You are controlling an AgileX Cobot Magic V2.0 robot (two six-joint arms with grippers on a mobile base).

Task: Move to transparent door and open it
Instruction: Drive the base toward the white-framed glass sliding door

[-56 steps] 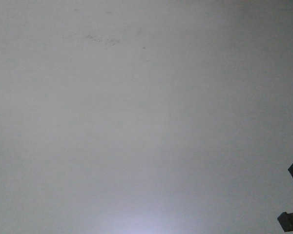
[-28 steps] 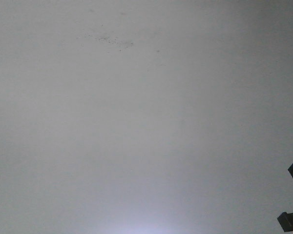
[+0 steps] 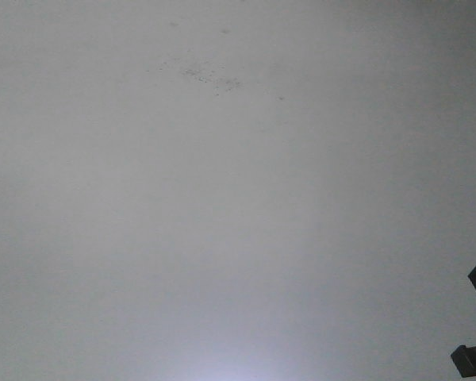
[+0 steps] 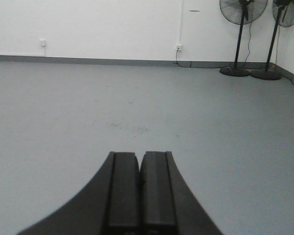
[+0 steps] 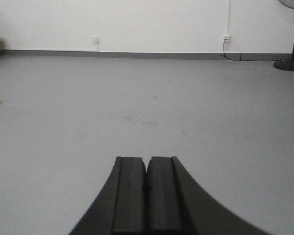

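Left gripper and right gripper pressed together, holding nothing | transparent door in no view; only grey floor and white wall | risk: you steer blind and could clip the fans, upper right of left wrist view

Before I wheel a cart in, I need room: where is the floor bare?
Bare floor runs from the left gripper and right gripper to the grey skirting, with faint specks midway. Crowded: two pedestal fans, far corner.
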